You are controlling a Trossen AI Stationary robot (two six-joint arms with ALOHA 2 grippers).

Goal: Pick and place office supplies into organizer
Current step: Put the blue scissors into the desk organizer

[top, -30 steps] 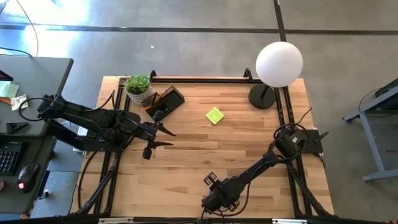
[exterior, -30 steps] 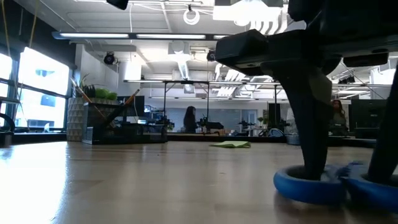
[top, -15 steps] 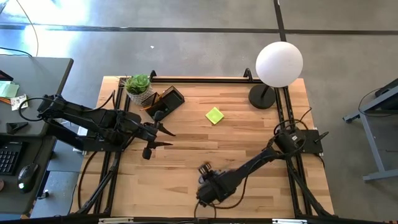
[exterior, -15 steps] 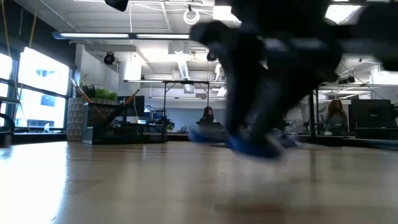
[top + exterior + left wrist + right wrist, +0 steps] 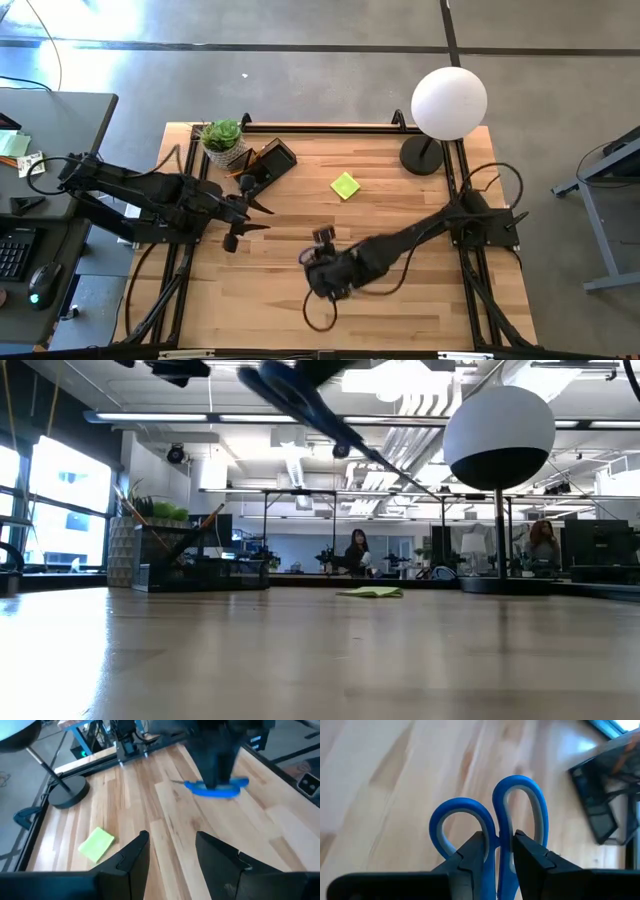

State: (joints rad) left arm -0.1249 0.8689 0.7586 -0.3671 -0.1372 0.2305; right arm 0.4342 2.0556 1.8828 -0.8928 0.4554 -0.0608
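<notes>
step: right gripper pinched on the scissors, carrying them off the table
left gripper: fingers apart, empty
next: swing to the organizer at 10 o'clock

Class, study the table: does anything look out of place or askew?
Nothing is spilled or damaged. The organizer sits skewed at the table's far-left corner, and the sticky-note pad lies tilted. The right end effector holds the scissors aloft.
</notes>
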